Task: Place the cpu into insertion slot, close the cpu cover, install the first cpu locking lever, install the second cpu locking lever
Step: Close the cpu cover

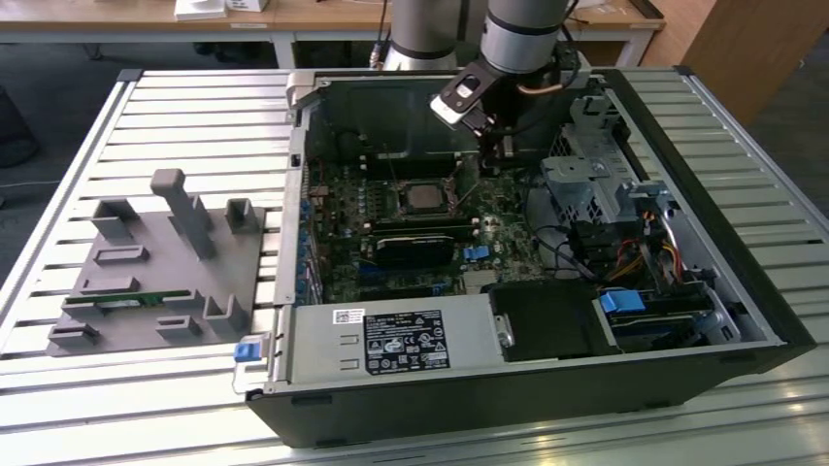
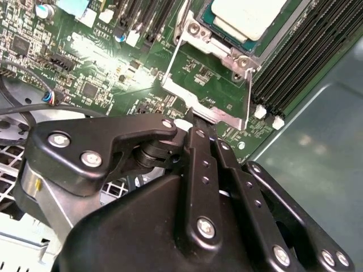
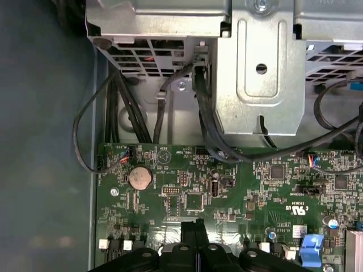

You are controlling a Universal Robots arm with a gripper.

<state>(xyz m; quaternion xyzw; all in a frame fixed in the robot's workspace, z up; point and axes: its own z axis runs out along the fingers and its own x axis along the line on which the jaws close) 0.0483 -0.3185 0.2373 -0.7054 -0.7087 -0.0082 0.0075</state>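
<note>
1. cpu (image 2: 249,16): seated in the insertion slot (image 2: 222,46), pale top up, a short way ahead of the claw's tips. First step looks done.
2. cpu cover (image 2: 199,109): not down yet. It stands tilted up off the slot and seems hinged on the slot's claw-side edge. Its free edge is right at the claw, and green board shows through its window.
3. claw (image 2: 194,126): fingers (image 3: 190,228) are squeezed almost together with only a sliver of gap. They appear to be at the cover's free edge, not pinching it. Nothing in it.
4. Locking levers: can't separate them from the cover's thin side rails. With the cover up, I judge both are left to do.
5. Tally: one step of four done, the second still to do.
6. Around:
   - memory slots (image 2: 300,56) run alongside the slot, ahead of the claw.
   - drive cage (image 3: 255,68) sits on the claw's opposite side from the slot.
   - In the exterior view the claw is down inside the PC case (image 1: 518,388).
   - grey fixture (image 1: 155,262) is well apart from the claw, outside the case.
</note>
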